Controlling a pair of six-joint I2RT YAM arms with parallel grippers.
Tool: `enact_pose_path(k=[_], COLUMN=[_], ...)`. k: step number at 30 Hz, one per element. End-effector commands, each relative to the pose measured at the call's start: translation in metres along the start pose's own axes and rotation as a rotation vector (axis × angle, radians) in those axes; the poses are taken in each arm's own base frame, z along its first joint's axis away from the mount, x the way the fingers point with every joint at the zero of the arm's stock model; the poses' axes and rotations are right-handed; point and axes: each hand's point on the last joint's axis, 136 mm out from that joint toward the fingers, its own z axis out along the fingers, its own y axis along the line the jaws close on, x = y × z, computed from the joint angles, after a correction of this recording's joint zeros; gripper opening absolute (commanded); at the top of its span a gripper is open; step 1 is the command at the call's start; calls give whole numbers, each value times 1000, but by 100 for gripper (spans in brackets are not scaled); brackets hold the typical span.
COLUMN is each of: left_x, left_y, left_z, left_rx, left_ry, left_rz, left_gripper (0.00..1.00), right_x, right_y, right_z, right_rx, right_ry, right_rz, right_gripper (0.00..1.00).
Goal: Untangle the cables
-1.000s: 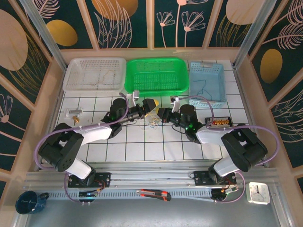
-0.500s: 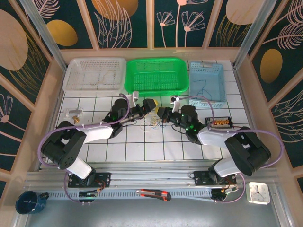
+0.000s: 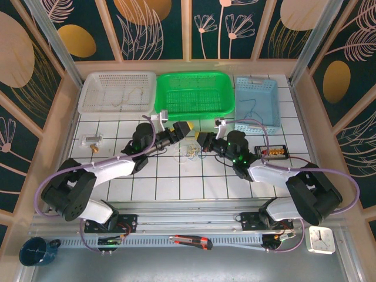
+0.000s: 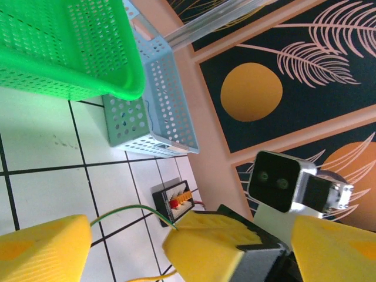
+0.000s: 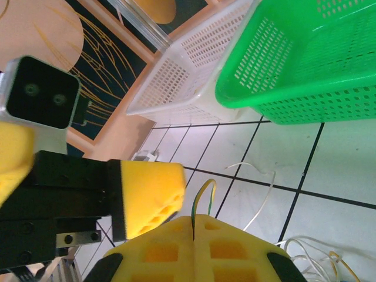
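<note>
Yellow-green cable strand [image 5: 198, 198] rises from the right gripper's [image 5: 194, 228] clamped pads below the green basket [image 5: 305, 70]; the left gripper [image 3: 181, 128], spread wide and empty, sits just beside it

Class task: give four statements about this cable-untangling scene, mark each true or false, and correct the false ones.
1. The green basket stands between the white basket and the blue basket. True.
2. The right gripper has its fingers spread wide. False: they are pressed shut on a thin green-yellow cable.
3. The left gripper has its fingers apart. True.
4. The loose cables lie in the green basket. False: they lie on the tiled table, near the grippers.
</note>
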Motion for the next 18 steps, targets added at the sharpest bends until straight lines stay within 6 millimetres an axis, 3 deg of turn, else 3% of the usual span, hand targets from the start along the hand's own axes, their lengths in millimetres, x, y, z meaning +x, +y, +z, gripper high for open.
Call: enact_pose_path(k=[1, 11, 18], left_x=[6, 21, 22], left_y=[-3, 12, 9], left_z=[-8, -14, -9], left_rx=[8, -7, 14], left_ry=[7, 46, 59], left_rz=[40, 32, 26], left_gripper=[82, 71, 58], right_x=[-6, -9, -10], right_y=[2, 6, 9], right_z=[4, 6, 6], right_rx=[6, -22, -34], right_ry=[-17, -23, -26], right_rz=[27, 52, 61], right_gripper=[0, 0, 0])
